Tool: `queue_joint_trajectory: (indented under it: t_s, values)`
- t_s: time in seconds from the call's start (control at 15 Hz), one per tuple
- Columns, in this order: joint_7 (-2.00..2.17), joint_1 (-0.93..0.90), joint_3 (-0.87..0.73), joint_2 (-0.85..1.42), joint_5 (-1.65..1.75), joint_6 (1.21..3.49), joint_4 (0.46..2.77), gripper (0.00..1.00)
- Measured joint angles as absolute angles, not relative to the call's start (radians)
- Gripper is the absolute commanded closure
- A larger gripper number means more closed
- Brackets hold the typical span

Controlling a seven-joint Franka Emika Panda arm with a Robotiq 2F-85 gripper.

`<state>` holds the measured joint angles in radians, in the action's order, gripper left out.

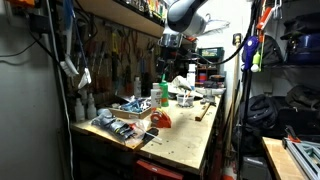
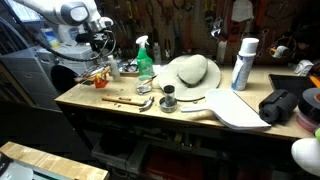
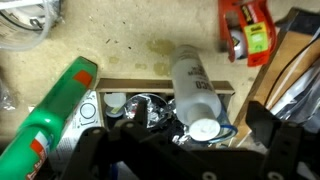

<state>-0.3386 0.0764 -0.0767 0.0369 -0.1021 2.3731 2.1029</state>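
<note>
In the wrist view my gripper (image 3: 185, 152) is open, with its dark fingers on either side of a white bottle (image 3: 190, 88) that has a white cap. The bottle stands beside a wooden box (image 3: 130, 87) with shiny metal parts (image 3: 140, 108). The fingers do not touch it. A green spray bottle (image 3: 48, 122) leans just to the left. In both exterior views the gripper (image 1: 171, 44) (image 2: 101, 42) hangs above the cluttered back of the workbench, near the green spray bottle (image 1: 163, 92) (image 2: 145, 62).
A red and green item (image 3: 245, 28) lies beyond the box. On the wooden bench (image 2: 120, 108) are a straw hat (image 2: 190, 72), a white spray can (image 2: 243, 63), a black cup (image 2: 168, 100) and a white dustpan (image 2: 240, 110). Tools hang on the wall behind.
</note>
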Motion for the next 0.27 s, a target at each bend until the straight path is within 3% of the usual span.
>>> queue_joint_trajectory:
  t_s: [0.27]
  values:
    - [-0.645,0.100,-0.116,-0.162,-0.183,2.229,2.214,0.00]
